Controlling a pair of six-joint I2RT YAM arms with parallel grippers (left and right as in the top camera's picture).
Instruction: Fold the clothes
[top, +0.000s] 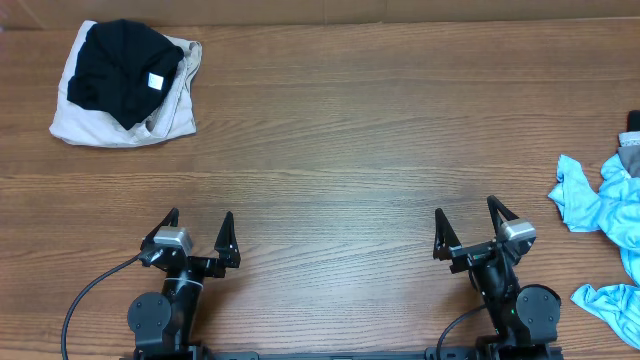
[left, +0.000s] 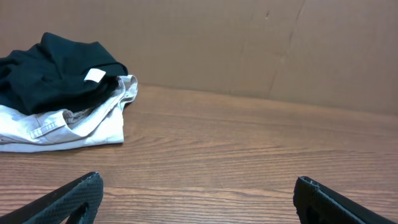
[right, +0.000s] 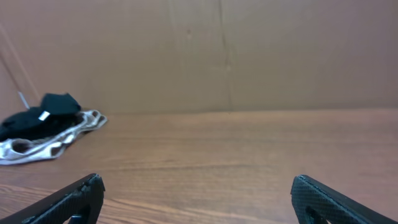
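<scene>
A crumpled sky-blue T-shirt (top: 605, 208) lies at the table's right edge, with more blue cloth (top: 612, 303) near the front right corner. A black garment (top: 122, 64) lies on a beige one (top: 115, 125) at the back left; both show in the left wrist view (left: 56, 71) and far off in the right wrist view (right: 43, 115). A bit of grey cloth (top: 631, 152) shows at the right edge. My left gripper (top: 200, 222) is open and empty at the front left. My right gripper (top: 466, 214) is open and empty at the front right, left of the blue shirt.
A wooden table (top: 350, 140) spreads between the two cloth piles. A brown cardboard wall (left: 249, 43) stands behind the table's far edge.
</scene>
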